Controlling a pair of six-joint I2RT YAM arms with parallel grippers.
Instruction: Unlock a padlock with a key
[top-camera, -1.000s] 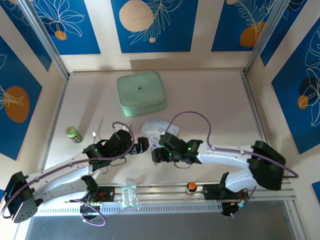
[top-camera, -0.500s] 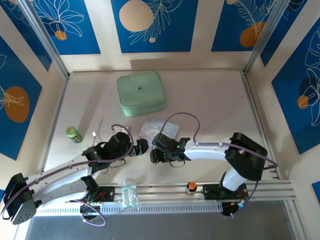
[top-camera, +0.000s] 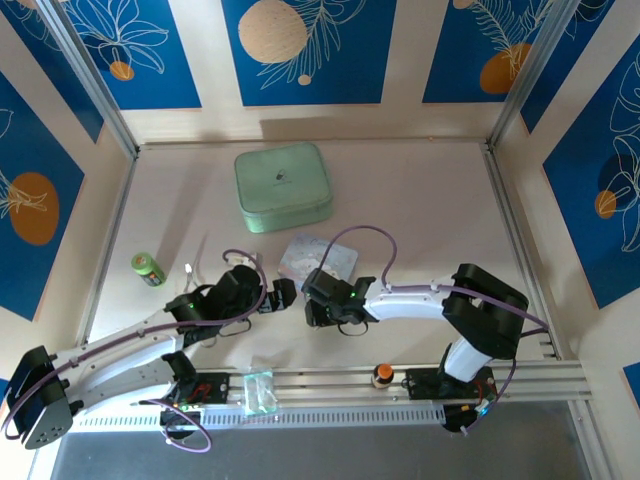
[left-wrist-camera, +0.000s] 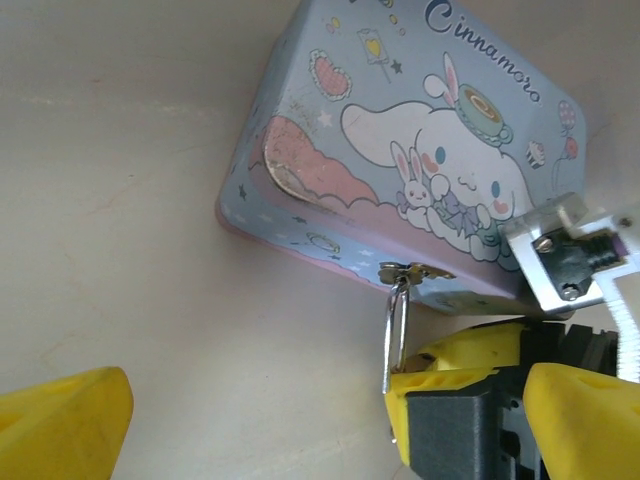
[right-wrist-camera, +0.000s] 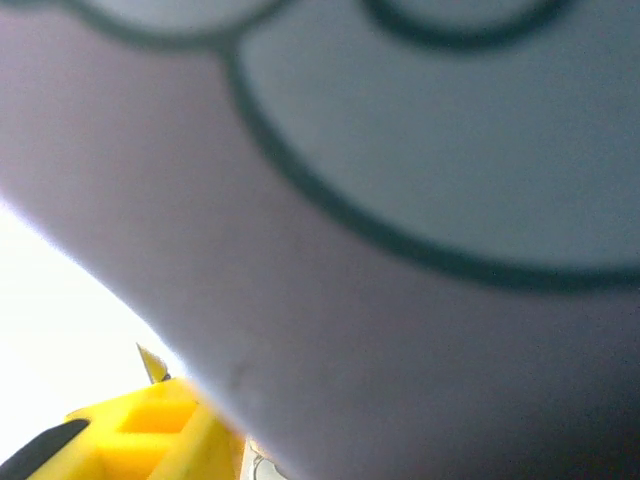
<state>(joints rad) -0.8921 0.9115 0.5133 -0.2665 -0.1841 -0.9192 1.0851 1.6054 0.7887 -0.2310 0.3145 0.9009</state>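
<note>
On a pale tabletop (top-camera: 420, 220) walled with blue floral panels, two white arms reach in from the near edge and meet near the middle. A mint-green square tin (top-camera: 283, 187) sits toward the back. Nearer, a pastel cartoon box (left-wrist-camera: 400, 170) lies flat, with both arms' ends just beside its near edge. The left tool (top-camera: 284, 294) hovers with its yellow fingers spread wide, holding nothing. The right tool (top-camera: 314, 310) is pressed in at the box's clasp side. Whether its jaws have closed on anything, I cannot tell. A small green cylinder (top-camera: 148, 268) lies to the left, well apart.

The padlock (left-wrist-camera: 397, 322) hangs from the box's clasp (left-wrist-camera: 405, 272). Its thin silver shackle shows, but its body is hidden behind a finger of the right tool. A tiny pale sliver on the tabletop near the cylinder is probably the key (top-camera: 188, 269).

Both are likely light, hard, smooth metal, apt to slip or swing. The lock's flat body sides look the best hold. The key wants pinching by its head, blade left free.
</note>
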